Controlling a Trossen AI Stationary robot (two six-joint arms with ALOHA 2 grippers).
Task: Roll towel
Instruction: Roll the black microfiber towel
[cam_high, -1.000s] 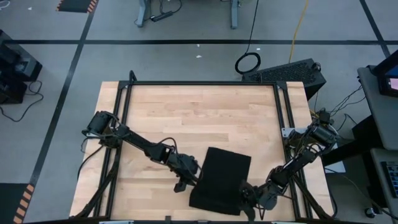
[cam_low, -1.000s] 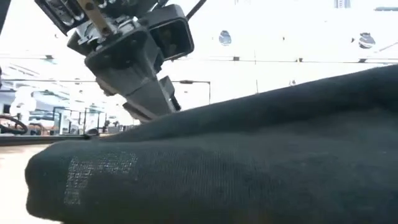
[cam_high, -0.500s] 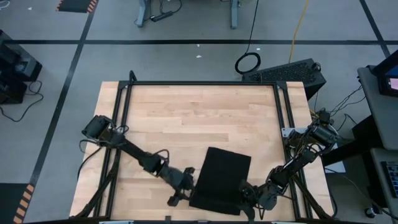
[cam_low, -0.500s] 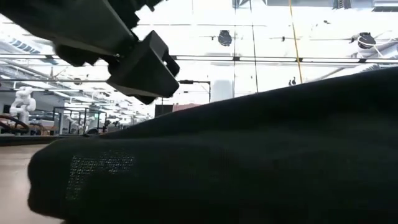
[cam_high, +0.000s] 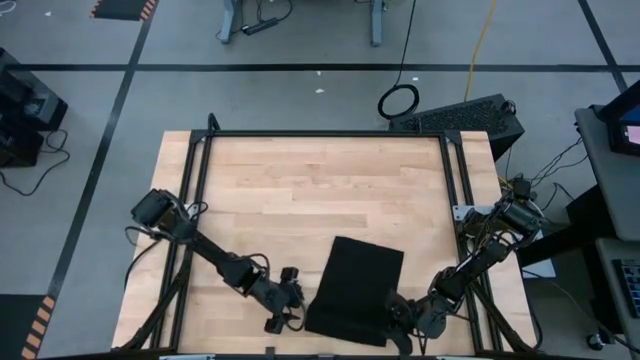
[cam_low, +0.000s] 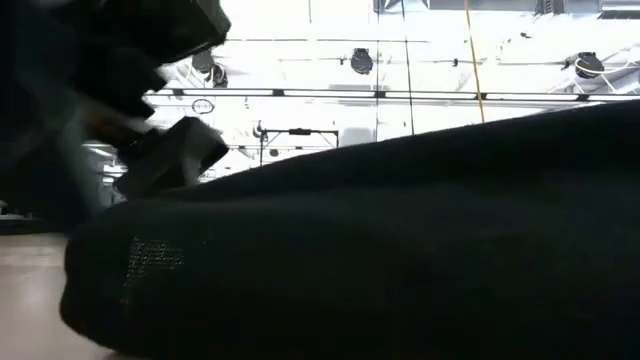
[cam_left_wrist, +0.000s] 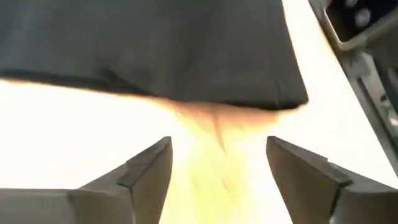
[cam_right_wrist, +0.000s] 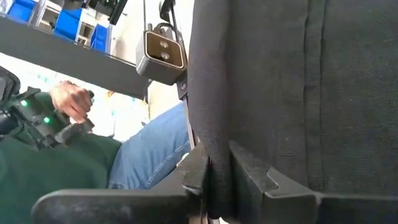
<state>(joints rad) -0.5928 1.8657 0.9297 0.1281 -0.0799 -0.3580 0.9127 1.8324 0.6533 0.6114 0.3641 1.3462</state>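
Observation:
The black towel (cam_high: 355, 288) lies folded on the wooden table (cam_high: 300, 190), close to its near edge. In the low view the towel (cam_low: 400, 250) rises toward the picture's right. My left gripper (cam_high: 288, 305) stands open just off the towel's left edge, near its near-left corner. In its wrist view the fingers (cam_left_wrist: 149, 171) flank bare wood, and the towel's edge (cam_left_wrist: 186, 102) lies a little ahead, untouched. My right gripper (cam_high: 398, 312) is shut on the towel's near-right corner. My right gripper pinches the towel's edge (cam_right_wrist: 211, 149) between its two fingers (cam_right_wrist: 249, 177), at the near-right corner. It comes in low from the table's near right. The cloth runs on past the fingers without sagging, and it looks several layers thick.
Both grippers work close to the table's near edge. Black frame rails (cam_high: 200, 200) run along the table's left and right sides. The far half of the table is bare wood. A person in a green sleeve (cam_right_wrist: 56, 155) and jeans sits beyond the table in the right wrist view.
My left gripper has swung toward the table's near edge along the towel's left side and come away from the cloth. Its fingers now stand wider apart than before. The towel's near-left corner has risen a little.

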